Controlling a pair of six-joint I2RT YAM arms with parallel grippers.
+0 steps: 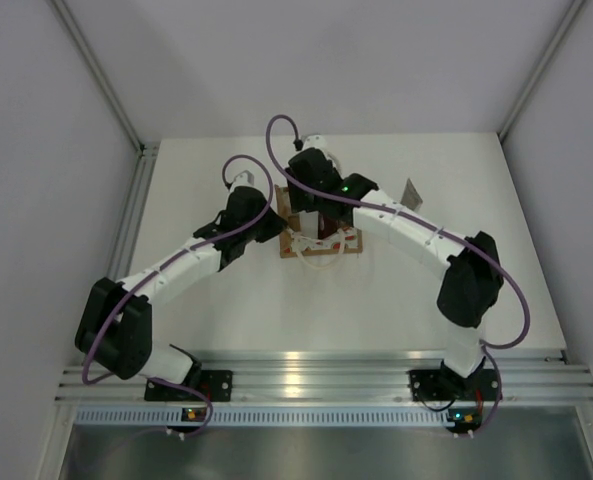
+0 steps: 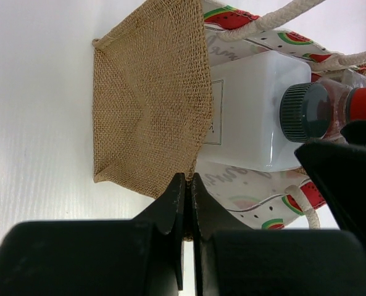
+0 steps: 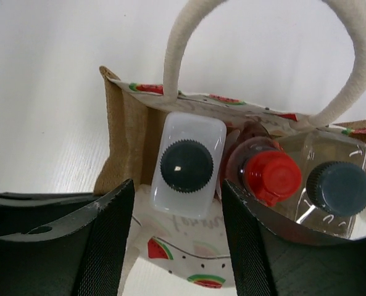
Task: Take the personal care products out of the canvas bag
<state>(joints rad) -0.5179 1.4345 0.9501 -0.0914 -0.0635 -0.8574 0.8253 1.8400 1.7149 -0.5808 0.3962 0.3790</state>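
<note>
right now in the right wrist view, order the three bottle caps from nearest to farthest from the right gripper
1. White bottle's dark cap, directly between the fingers of the right gripper.
2. Red cap, just right of the gap, above the right finger.
3. Dark grey cap on the clear bottle, farthest right, at the end of the canvas bag.

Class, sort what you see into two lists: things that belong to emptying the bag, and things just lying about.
Belongs to the job: canvas bag, white bottle, red-capped bottle, clear bottle, left gripper pinching the bag, right gripper open.

Lying about: small grey item, too small to identify.
</note>
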